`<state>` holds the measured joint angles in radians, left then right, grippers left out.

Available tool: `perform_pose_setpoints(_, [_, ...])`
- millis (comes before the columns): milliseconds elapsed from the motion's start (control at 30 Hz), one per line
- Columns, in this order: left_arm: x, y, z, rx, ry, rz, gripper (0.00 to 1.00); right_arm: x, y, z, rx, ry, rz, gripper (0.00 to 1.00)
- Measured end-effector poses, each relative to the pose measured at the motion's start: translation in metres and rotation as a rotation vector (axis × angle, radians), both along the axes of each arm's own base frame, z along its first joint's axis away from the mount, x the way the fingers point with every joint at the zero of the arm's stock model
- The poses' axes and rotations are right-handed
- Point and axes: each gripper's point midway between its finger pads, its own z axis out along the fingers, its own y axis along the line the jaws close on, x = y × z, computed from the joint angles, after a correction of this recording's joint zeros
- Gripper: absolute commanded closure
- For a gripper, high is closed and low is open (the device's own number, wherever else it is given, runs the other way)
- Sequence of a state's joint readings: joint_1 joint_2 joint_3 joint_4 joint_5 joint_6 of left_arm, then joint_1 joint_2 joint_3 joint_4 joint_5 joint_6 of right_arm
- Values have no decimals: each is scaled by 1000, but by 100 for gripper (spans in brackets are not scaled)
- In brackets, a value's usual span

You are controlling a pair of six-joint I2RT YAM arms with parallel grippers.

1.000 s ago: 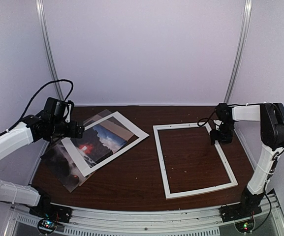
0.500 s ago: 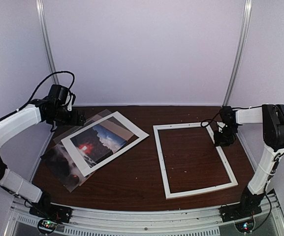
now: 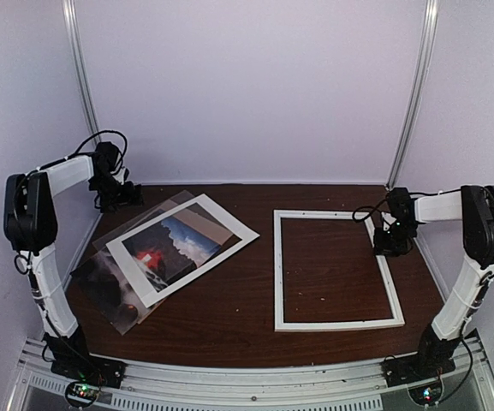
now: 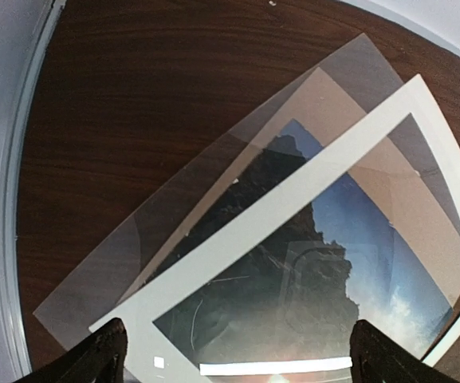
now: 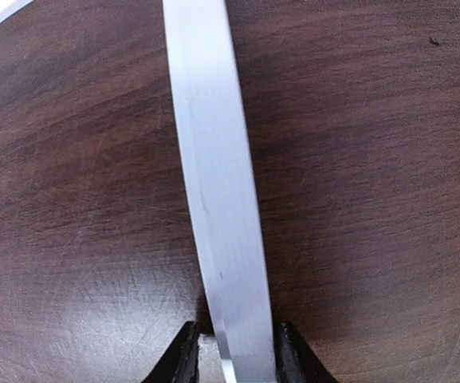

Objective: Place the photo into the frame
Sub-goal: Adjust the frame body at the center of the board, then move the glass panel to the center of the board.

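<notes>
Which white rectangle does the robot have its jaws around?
The thin white frame on the right, with bare table showing through it: the jaws of the right gripper stand open around its right rail. The wide-bordered white mat lies untouched over the photo.

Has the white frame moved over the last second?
Yes. The frame swung clockwise in the top view; its far rail now lies parallel to the table's back edge. The right gripper is open around its right rail.

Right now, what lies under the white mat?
The photo shows through the mat's window; a tan board and a clear sheet stick out beyond its edges. Their stacking order is hidden.
</notes>
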<state>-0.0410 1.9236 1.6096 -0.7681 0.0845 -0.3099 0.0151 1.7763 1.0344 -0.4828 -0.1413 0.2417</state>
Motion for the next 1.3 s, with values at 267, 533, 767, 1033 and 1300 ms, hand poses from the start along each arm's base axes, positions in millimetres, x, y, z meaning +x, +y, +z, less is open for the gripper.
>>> perform_pose_setpoints(267, [36, 27, -63, -41, 119, -20, 2, 3, 8, 4, 48, -22, -2, 37])
perform_pose_setpoints(533, [65, 27, -88, -31, 123, -92, 2, -4, 11, 5, 67, -18, 6, 32])
perform_pose_setpoints(767, [69, 29, -97, -53, 129, -130, 2, -18, 14, 7, 82, -4, 15, 12])
perform_pose_setpoints(1033, [59, 24, -96, -130, 134, -130, 11, -30, 19, 13, 88, -2, 28, 9])
perform_pose_setpoints(1300, [-4, 15, -97, -203, 195, -44, 24, -29, 35, 47, 92, -87, 76, 9])
